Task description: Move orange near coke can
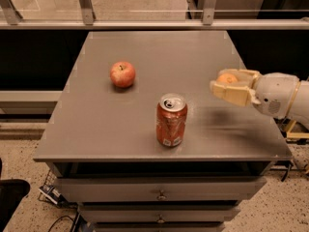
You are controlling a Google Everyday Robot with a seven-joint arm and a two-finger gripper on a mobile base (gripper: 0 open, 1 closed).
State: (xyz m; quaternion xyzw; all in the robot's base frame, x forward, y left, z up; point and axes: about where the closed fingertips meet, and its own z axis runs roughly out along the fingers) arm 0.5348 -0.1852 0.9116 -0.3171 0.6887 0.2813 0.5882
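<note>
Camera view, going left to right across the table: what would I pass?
The apple → coke can → the pincer, shut on the orange, over the right side of the table.

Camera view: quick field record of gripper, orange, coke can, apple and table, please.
table: grey, drawers below
coke can: upright, near the front edge
apple: left rear, apart from the coke can
gripper: right of the coke can, above the table, jaws shut on the orange
orange: held, off the surface
</note>
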